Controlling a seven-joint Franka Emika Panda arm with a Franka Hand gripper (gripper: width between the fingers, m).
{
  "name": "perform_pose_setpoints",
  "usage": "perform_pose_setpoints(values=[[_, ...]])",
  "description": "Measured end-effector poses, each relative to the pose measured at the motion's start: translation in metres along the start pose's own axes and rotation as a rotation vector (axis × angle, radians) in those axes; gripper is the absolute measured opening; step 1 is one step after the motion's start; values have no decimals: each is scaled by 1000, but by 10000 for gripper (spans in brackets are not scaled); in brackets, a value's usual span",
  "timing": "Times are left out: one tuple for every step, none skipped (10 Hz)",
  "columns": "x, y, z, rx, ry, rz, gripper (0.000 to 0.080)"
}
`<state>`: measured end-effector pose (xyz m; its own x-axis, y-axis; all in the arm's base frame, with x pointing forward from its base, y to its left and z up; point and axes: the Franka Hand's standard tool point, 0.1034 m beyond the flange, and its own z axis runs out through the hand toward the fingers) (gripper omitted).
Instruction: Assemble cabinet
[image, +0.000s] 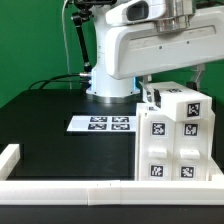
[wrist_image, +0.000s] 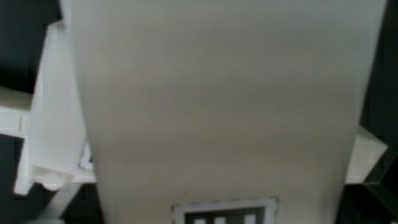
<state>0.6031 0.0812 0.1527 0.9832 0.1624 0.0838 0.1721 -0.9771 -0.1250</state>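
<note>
The marker board (image: 101, 124) lay flat at ten o'clock of the cabinet (image: 178, 140), which stood upright near the white rail (image: 70, 186). The arm (image: 150, 45) loomed above it; the gripper was partly open, the cabinet's face (wrist_image: 214, 110) blocking the wrist view.

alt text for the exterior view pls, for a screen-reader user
A white robot arm reaches over a tall white cabinet with black-and-white square tags, standing on a black table at the exterior view's right. The marker board lies flat on the table near the arm's base, and a low white rail runs along the near edge. The gripper is partly visible.
</note>
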Motion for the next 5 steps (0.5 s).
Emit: perform_pose_setpoints(values=[[2,-1,0,-2,12,144,557],[3,-2,1,-3,27,241,557],[5,-1,1,-5,45,262,557],[6,-1,1,-2,48,351,557],[6,-1,0,1,49,419,557]])
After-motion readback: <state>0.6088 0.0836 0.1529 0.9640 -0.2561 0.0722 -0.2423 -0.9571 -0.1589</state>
